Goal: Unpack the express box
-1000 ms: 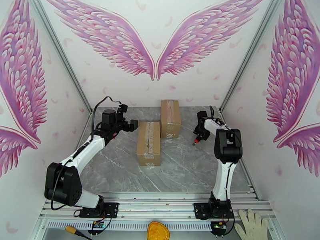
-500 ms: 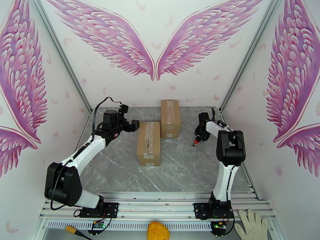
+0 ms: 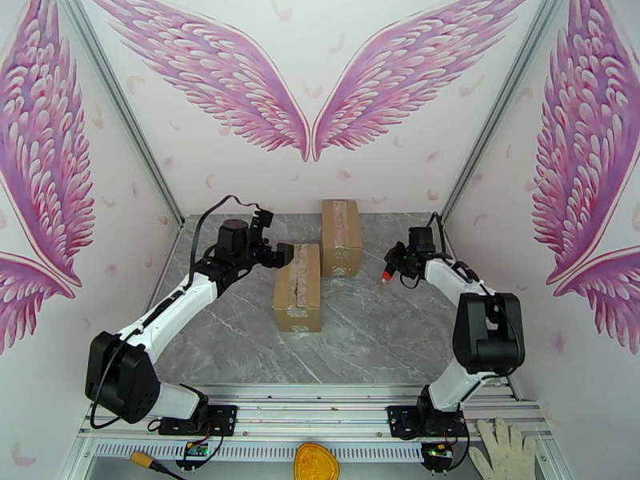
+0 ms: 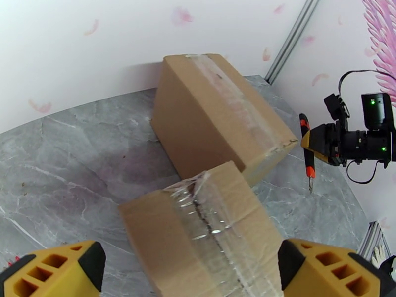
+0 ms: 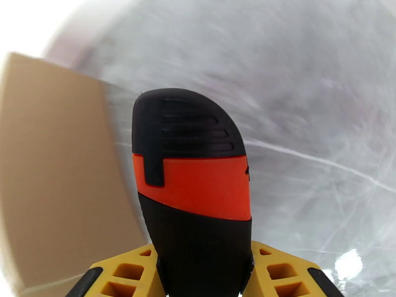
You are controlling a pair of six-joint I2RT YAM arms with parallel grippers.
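Recording Two Taped Boxes on the Table, Cutter in the Right Gripper

**Boxes.** Two brown cardboard boxes stand on the grey marbled table. The near box lies mid-table, its long axis running near to far. The far box stands just beyond it and slightly to the right, close to the back wall. Their adjoining corners are very close, but contact cannot be confirmed. Both have their flaps down and clear tape along the top seam. On the near box the tape is wrinkled, and the left wrist view shows a dark line along the seam.

**Left arm.** The left gripper sits at the far left corner of the near box with its jaws spread wide and nothing in them. In the left wrist view its yellow fingers stand at either side of the frame, with the near box's top between them. Contact with the cardboard cannot be determined.

**Right arm.** The right gripper is to the right of the far box and apart from it. Its jaws are closed partway on the handle of a black and orange cutter. The left wrist view shows the tip pointing down above the table.

**Other items.** A white glove and a yellow object lie at the near edge, in front of the arm bases.
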